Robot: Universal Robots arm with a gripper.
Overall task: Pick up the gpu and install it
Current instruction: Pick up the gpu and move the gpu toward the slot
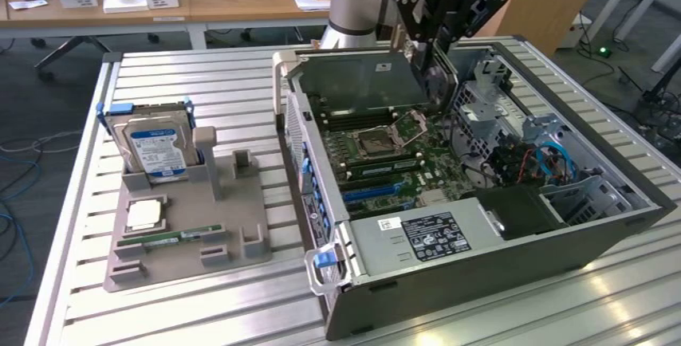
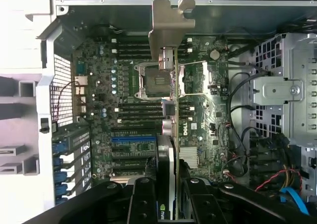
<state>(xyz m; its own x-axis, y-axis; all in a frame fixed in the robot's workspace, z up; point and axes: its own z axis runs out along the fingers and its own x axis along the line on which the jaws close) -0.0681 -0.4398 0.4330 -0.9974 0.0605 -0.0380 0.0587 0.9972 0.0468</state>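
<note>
Where the slatted metal worktop [image 1: 191,298] runs toward the exterior view's left, a grey moulded parts holder [image 1: 229,226] props up a silver hard drive [image 1: 158,151]; its blue label is too small to read. A square silver processor chip [image 1: 143,215] and a narrow green memory stick [image 1: 171,238] lie in the holder's slots in front of it.

Right of that, the open grey computer case [image 1: 479,282] lies on its side, with a white label [image 1: 431,237] on its power supply, unreadable from here. In the wrist view the green motherboard [image 2: 124,149] carries a Dell badge [image 2: 182,130] beside the open processor socket [image 2: 153,80].

Over the case's far end hangs the black gripper [image 1: 434,39], lettered ROBOTIQ. Its fingers [image 2: 143,204] are clamped on the gpu [image 1: 434,75], a thin green card with a black shroud, seen edge-on [image 2: 167,164]. There is an NVIDIA mark near the grip and its silver end bracket [image 2: 168,30] points away. The card hangs above the motherboard, not seated.
</note>
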